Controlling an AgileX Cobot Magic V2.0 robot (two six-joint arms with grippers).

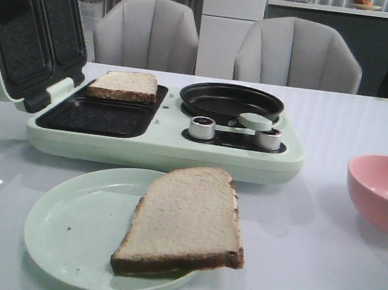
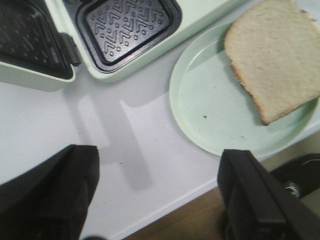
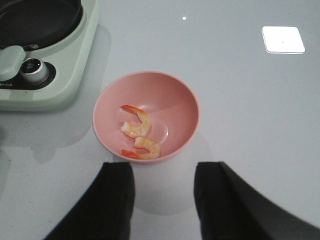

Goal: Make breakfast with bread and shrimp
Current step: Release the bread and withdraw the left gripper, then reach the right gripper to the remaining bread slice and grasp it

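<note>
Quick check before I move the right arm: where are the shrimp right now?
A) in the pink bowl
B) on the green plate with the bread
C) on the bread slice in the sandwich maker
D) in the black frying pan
A: the right wrist view shows two shrimp lying inside the pink bowl, just ahead of the open, empty right hand.
</note>
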